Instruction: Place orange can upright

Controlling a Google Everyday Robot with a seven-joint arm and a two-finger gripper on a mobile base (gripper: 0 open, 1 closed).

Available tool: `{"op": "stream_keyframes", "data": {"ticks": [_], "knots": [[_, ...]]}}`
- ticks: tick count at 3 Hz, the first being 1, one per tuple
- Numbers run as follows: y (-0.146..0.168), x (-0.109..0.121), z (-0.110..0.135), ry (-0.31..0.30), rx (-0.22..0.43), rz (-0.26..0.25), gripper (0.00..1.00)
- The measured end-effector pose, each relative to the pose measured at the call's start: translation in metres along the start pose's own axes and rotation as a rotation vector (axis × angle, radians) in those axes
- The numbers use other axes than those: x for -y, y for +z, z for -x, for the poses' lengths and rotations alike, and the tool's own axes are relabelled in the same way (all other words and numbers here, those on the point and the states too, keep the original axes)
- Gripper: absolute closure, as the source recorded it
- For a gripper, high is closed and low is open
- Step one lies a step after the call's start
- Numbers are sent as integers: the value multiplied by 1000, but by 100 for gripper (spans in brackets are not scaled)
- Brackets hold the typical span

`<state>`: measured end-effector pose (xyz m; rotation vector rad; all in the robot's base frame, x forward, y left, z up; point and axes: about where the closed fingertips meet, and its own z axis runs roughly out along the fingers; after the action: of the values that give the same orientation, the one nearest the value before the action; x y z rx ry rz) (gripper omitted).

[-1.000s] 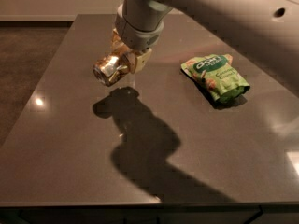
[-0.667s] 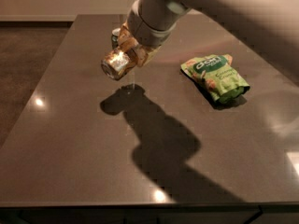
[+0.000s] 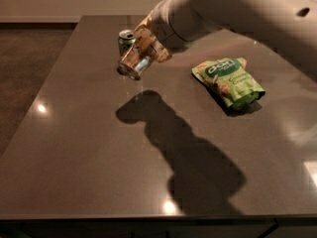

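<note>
The orange can, orange-gold with dark print and a silver end facing the camera, is held tilted in the air above the dark table. My gripper is shut on the orange can at the end of the white arm that reaches in from the upper right. The can's shadow falls on the table below and in front of it.
A green can stands upright on the table just behind the held can. A green snack bag lies flat to the right. The table's left edge drops to a dark floor; its front edge runs along the bottom.
The gripper has lifted the orange can higher and moved it to the right. The green can behind it has come into view.
</note>
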<state>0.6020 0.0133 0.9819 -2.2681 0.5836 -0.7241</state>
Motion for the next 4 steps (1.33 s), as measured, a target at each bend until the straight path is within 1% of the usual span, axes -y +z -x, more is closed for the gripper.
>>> {"op": "stream_keyframes", "data": {"ticks": [1, 2, 3, 4], "knots": [[-13, -3, 1, -33, -71, -62, 100], [-16, 8, -6, -37, -124, -139, 100], [-16, 8, -6, -37, -124, -139, 100], [-14, 5, -1, -158, -129, -111, 100]]}}
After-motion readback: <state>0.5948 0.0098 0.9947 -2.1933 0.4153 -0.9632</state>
